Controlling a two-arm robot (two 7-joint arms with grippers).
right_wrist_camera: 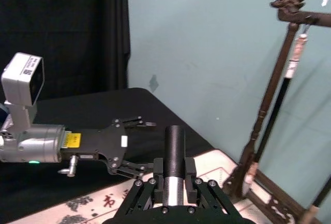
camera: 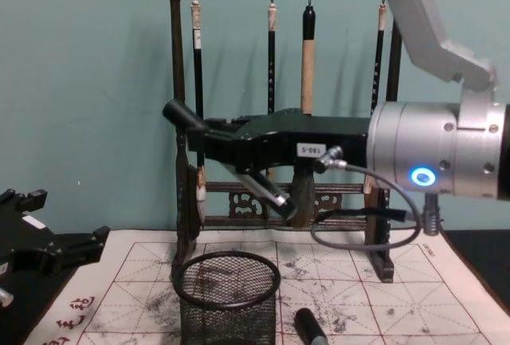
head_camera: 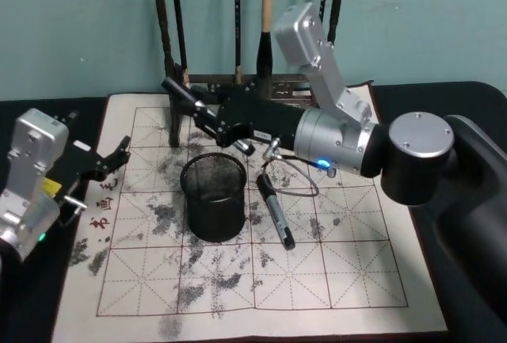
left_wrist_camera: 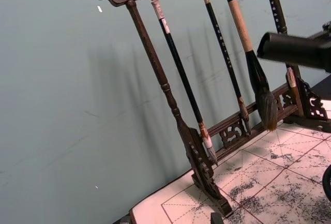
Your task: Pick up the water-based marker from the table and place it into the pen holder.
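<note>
Because the water-based marker (head_camera: 181, 93) has to go into the cup end first, the right gripper (head_camera: 212, 117) holds it slanted in the air rather than flat. Its jaws are closed on the barrel about midway. The black end points up and to the left, and the lower end hangs above the far right part of the rim of the pen holder (head_camera: 214, 218). That holder stands upright near the middle of the mat (head_camera: 348, 272) covering the table (head_camera: 432, 93); its mouth faces up and, as far as the mesh lets one judge, it has nothing in it. My reading is that the marker should be brought steeper and a little further left before the jaws let go, or it may catch the rim and tip out. The left gripper (head_camera: 117, 157) rests idle at the mat's left edge, jaws spread and holding nothing, well apart from the holder, which leaves the right arm room. By count there is one pen holder and two pens of the marker kind: the one held, and a second marker (head_camera: 277, 212) lying flat on the mat just right of the holder, not touching it. One wooden brush rack (camera: 179, 162) stands along the mat's far edge, with four brushes (camera: 308, 58) hanging from its top bar.
</note>
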